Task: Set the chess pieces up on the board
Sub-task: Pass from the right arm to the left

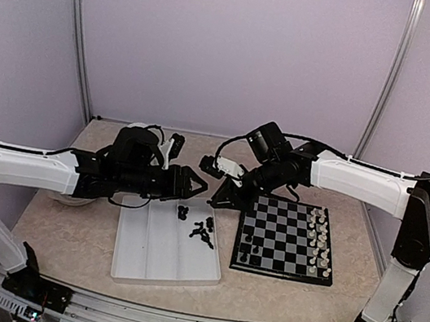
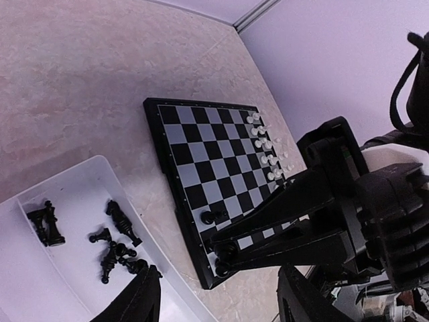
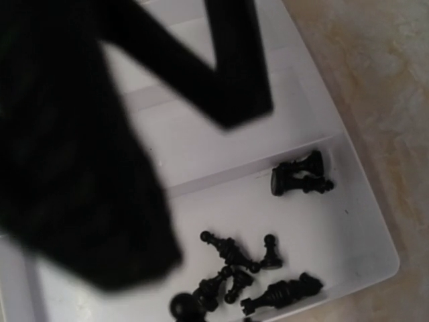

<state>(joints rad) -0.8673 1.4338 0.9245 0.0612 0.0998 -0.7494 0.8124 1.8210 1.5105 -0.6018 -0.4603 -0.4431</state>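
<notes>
The board (image 1: 284,240) lies right of centre, with white pieces (image 1: 319,240) along its right side and three black chess pieces (image 1: 246,249) near its left edge. More black chess pieces (image 1: 202,230) lie loose in the far right part of the white tray (image 1: 159,251). My right gripper (image 1: 216,202) hangs by the board's far left corner, shut on a small black piece (image 2: 228,253). My left gripper (image 1: 200,183) is open and empty above the tray's far end, its fingers (image 2: 137,298) spread wide. A black pawn (image 2: 213,216) stands on the board (image 2: 201,154).
The two grippers hang close together, tip almost against tip, over the tray's far right corner. The left gripper (image 3: 100,134) blocks much of the right wrist view above the tray (image 3: 221,154). A white round object (image 1: 72,200) sits under the left arm. Purple walls enclose the table.
</notes>
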